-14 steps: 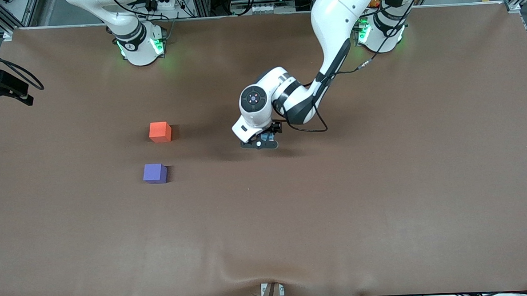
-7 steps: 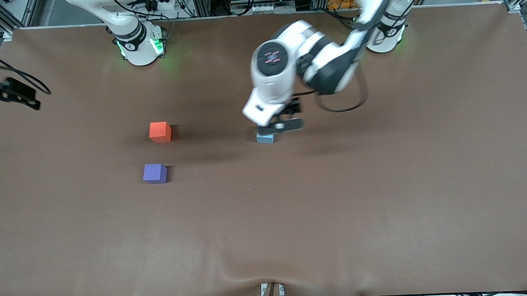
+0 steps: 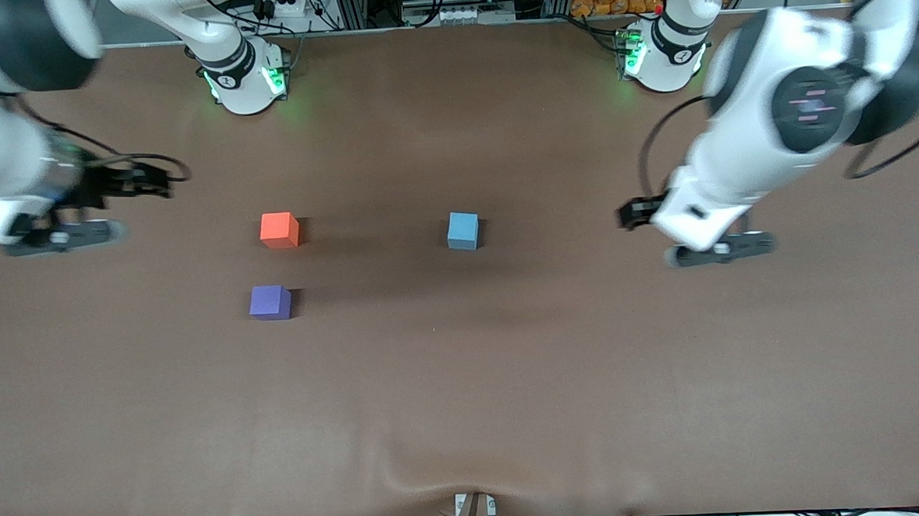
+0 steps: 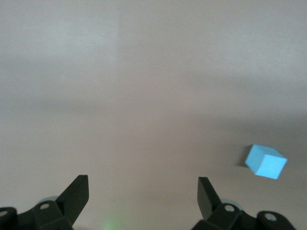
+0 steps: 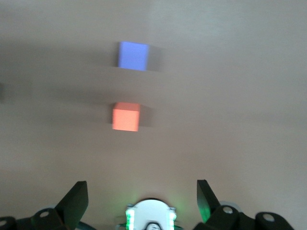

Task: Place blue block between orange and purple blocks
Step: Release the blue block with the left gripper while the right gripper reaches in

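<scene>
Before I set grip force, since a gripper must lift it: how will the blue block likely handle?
The blue block sits flat on the table as a cube, so it should slide rather than roll. Its matte faces probably grip well. It looks small, likely light; stiffness can't be judged.
</scene>
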`<state>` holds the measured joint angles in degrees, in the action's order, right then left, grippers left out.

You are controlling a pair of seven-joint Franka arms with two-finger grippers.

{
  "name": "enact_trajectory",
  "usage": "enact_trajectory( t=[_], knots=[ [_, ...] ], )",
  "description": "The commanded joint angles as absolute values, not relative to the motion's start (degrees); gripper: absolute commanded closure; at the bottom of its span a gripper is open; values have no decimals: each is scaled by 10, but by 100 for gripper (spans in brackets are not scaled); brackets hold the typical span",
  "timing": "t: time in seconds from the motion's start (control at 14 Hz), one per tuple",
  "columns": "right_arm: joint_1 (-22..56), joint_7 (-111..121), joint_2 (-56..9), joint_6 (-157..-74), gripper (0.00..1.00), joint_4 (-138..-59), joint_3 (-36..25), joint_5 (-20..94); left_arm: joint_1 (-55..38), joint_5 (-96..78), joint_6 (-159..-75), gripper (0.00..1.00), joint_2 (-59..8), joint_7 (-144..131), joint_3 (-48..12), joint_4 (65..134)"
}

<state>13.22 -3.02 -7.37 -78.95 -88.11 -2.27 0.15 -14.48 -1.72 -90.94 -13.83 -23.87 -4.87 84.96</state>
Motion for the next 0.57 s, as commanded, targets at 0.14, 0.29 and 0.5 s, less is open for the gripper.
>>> enact_trajectory(
  t=[0.14,0.29,0.5],
  knots=[
    [262,-204,-147,-872,0,-880,-28,40,-84,13,-901,0,-4,-97,-44,976],
    [310,-228,-177,-942,0,-902,-28,42,-82,34,-901,0,26,-15,7,994],
    [369,-317,-188,-1125,0,-994,-27,65,-38,34,-897,0,23,71,11,958]
  ],
)
